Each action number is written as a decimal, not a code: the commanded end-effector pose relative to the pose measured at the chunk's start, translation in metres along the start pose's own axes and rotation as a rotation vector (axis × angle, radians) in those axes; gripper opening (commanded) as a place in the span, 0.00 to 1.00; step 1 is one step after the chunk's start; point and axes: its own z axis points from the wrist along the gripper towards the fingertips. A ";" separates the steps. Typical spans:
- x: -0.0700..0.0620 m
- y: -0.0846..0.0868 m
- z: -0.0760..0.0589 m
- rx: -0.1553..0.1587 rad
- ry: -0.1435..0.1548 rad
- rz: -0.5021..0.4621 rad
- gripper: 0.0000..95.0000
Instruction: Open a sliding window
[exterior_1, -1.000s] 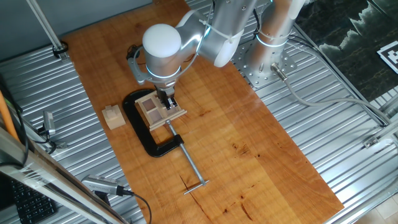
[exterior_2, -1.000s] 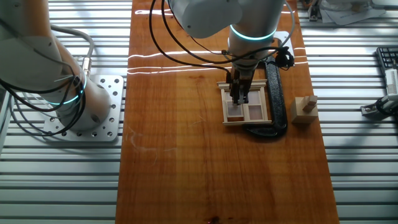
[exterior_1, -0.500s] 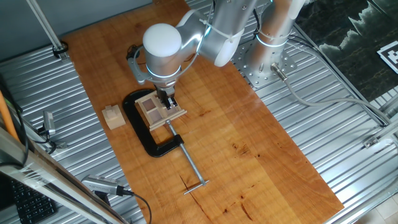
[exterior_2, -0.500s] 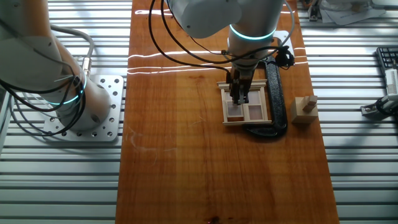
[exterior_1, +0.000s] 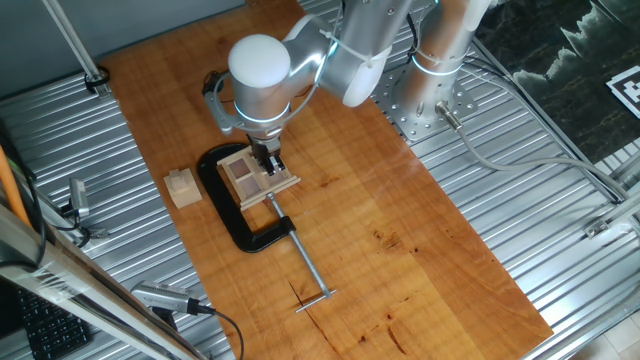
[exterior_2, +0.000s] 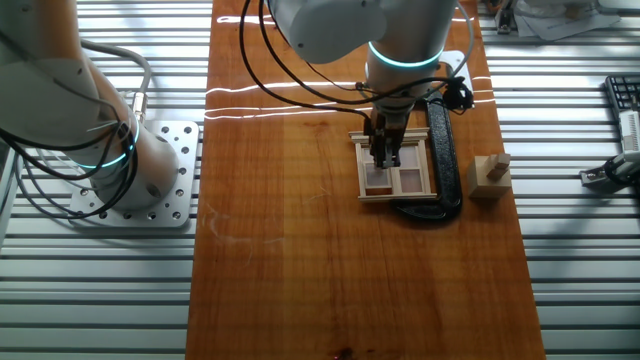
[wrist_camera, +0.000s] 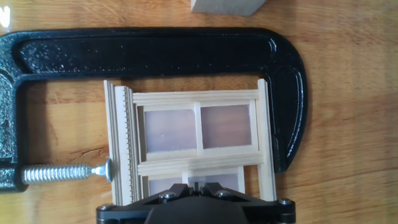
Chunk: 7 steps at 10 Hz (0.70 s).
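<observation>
The sliding window (exterior_1: 248, 177) is a small light-wood frame with four brownish panes, lying flat on the wooden board inside a black C-clamp (exterior_1: 222, 208). It also shows in the other fixed view (exterior_2: 410, 179) and in the hand view (wrist_camera: 196, 127). My gripper (exterior_1: 270, 165) points straight down onto the window, over its pane area (exterior_2: 384, 160). In the hand view the gripper (wrist_camera: 194, 185) has its two fingertips drawn together at the lower sash's middle bar. Whether the bar is pinched between them is hidden.
The C-clamp (wrist_camera: 155, 46) wraps the window, and its steel screw (wrist_camera: 62, 172) presses the frame's side. Its long handle rod (exterior_1: 305, 270) lies on the board. A stepped wooden block (exterior_1: 182, 187) stands beside the clamp (exterior_2: 489, 178). Ribbed metal table surrounds the board.
</observation>
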 end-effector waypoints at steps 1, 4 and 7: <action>-0.001 0.001 0.001 -0.003 0.001 -0.005 0.00; -0.001 0.001 0.001 -0.009 0.002 -0.018 0.00; -0.001 0.001 0.001 -0.005 0.004 -0.039 0.00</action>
